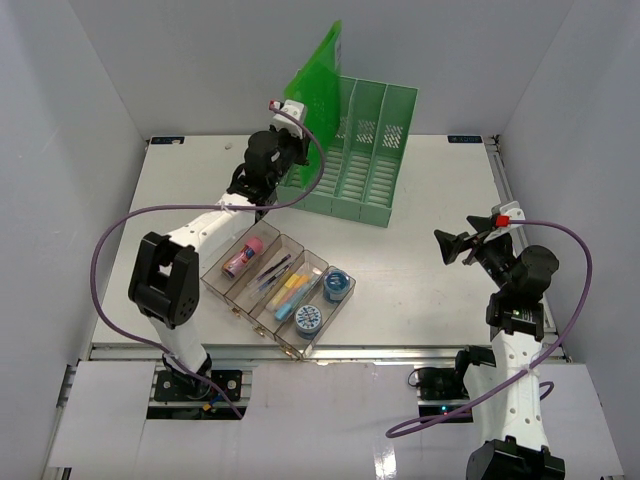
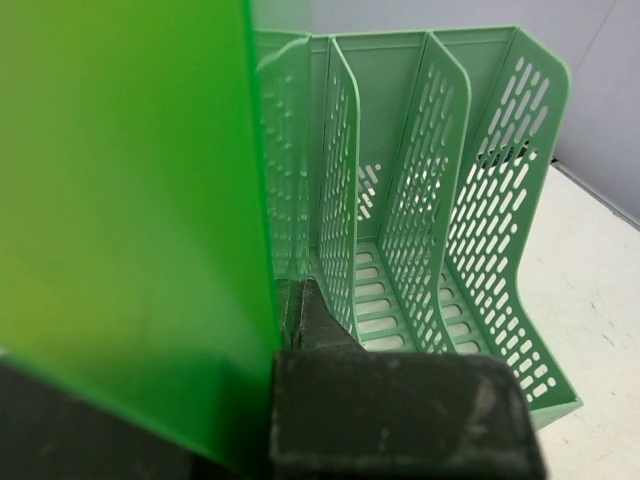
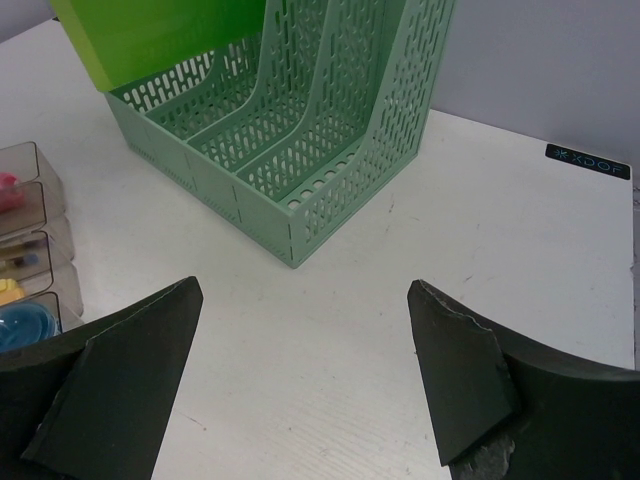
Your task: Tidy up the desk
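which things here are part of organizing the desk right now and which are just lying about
In use: bright green plastic folder, held by left gripper; pale green slotted file rack; flat white desk.
Lying about: clear compartmented plastic tray, filled; open right gripper.

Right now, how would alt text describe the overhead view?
Seen from above, the left hand holds a bright green folder at the left end of a green rack at the back of a white desk. The right hand hovers open over bare desk; a clear tray of stationery sits near the front.
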Action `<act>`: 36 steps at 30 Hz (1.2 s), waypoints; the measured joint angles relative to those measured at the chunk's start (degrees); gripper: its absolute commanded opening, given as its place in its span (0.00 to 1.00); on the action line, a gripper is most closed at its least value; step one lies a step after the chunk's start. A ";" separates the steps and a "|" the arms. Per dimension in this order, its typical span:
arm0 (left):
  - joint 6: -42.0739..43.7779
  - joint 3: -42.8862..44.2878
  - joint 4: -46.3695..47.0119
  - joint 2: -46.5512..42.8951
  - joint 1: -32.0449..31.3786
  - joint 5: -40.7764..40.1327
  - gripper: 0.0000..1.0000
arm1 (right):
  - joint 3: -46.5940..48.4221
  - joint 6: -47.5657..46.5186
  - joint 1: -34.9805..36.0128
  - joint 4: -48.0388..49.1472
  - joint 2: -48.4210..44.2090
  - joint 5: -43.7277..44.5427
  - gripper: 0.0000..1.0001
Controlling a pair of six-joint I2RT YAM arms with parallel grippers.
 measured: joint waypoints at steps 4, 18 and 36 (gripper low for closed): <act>0.02 1.25 1.57 3.55 0.00 0.00 0.00 | 0.00 0.01 -0.18 0.02 -0.01 0.53 0.90; 0.24 -3.71 16.84 7.84 0.00 0.85 0.00 | 0.00 0.11 -0.23 0.02 0.01 0.74 0.90; -1.42 -3.71 20.22 12.34 0.00 1.92 0.22 | 0.00 0.11 -0.25 0.09 0.12 0.50 0.90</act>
